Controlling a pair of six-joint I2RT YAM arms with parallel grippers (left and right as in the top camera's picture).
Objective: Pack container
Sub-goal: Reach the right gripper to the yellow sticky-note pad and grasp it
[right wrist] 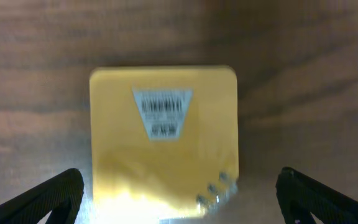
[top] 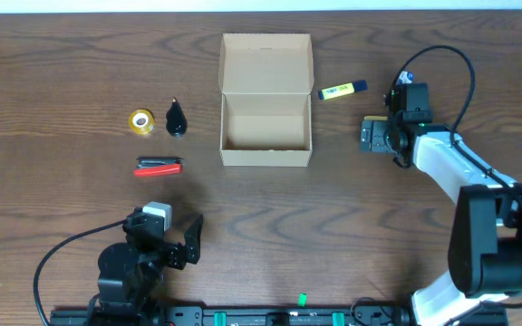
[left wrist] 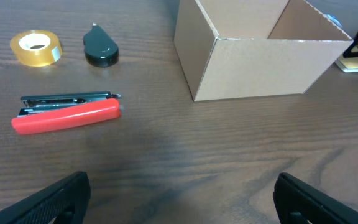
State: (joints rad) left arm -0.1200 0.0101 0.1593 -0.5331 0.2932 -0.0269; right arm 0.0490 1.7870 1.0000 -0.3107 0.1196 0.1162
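Your overhead looks straight down; left wrist looks low beyond its jaws, sharing the container [left wrist: 260,68]; right wrist faces down, close.

Right arm [top: 442,163]: white links, black joints. Left gripper [left wrist: 182,199]: black fingers [left wrist: 55,199]. Black cables [top: 66,249].

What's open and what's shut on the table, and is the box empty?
container: lid open, empty.
stapler: shut, lying flat.
tape roll: lying flat.
highlighter: lying outside the container.
yellow pad: flat on table.
left gripper: open, empty.
right gripper: open, over the yellow pad.
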